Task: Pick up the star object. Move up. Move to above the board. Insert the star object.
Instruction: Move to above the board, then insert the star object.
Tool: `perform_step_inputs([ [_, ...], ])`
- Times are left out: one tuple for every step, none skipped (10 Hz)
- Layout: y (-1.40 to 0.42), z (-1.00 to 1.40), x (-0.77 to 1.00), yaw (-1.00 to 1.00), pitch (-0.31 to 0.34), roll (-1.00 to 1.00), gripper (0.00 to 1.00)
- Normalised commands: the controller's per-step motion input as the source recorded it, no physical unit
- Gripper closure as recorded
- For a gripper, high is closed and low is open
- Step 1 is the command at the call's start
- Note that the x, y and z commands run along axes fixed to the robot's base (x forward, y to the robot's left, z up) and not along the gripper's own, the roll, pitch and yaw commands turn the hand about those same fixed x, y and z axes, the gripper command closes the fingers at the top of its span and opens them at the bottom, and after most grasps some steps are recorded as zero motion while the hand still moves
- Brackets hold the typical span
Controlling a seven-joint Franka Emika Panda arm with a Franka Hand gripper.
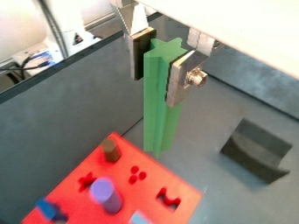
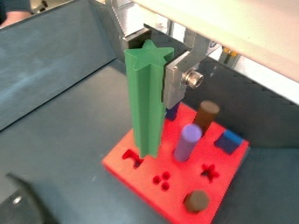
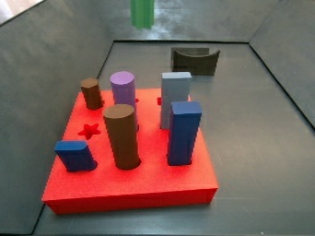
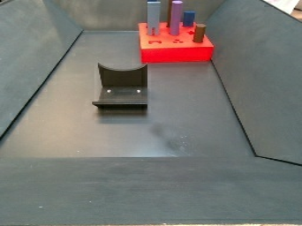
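Observation:
My gripper (image 1: 160, 66) is shut on the top of the star object (image 1: 156, 105), a tall green rod hanging upright and clear of the floor; it also shows in a wrist view (image 2: 145, 105). Its lower end reaches the edge of the red board (image 1: 76, 171) in both wrist views. In a side view only the rod's lower end (image 3: 143, 11) shows, high above and behind the board (image 3: 135, 189). The board carries brown, purple and blue pegs and a star-shaped hole (image 3: 88, 130). In a side view the board (image 4: 177, 51) stands at the far end; the gripper and rod are out of view there.
A small dark grey curved block (image 3: 194, 60) lies on the floor beyond the board, also seen in a side view (image 4: 120, 86) and in a wrist view (image 1: 257, 149). Grey sloping walls (image 4: 35, 71) enclose the floor on all sides.

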Motion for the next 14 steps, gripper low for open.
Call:
perform_step_inputs([
  [-0.44,0.00,0.16,0.02,0.130,0.07,1.00],
  [-0.22,0.01,0.10,0.02,0.097,0.06,1.00],
  [0.00,0.00,-0.03,0.00,-0.024,0.00,1.00],
  [0.03,-0.02,-0.49,-0.20,-0.100,0.00,1.00],
  [0.14,0.00,-0.79,-0.42,-0.104,0.00,1.00],
  [0.13,0.25,-0.63,-0.61,-0.066,0.00,1.00],
  [0.01,0.79,-0.52,-0.62,-0.073,0.06,1.00],
  [0.00,0.84,-0.52,-0.62,-0.069,0.07,1.00],
  [0.00,0.82,-0.52,-0.62,-0.064,0.07,1.00],
  [0.00,0.48,-0.48,-0.72,-0.040,0.05,1.00],
  [0.03,-0.06,-0.57,-0.66,-0.023,0.00,1.00],
  [0.00,-0.08,0.00,0.00,-0.063,-0.03,1.00],
  [0.06,0.00,0.00,0.00,0.000,0.00,1.00],
  [-0.42,-0.35,-0.44,-0.24,-0.139,-0.13,1.00],
])
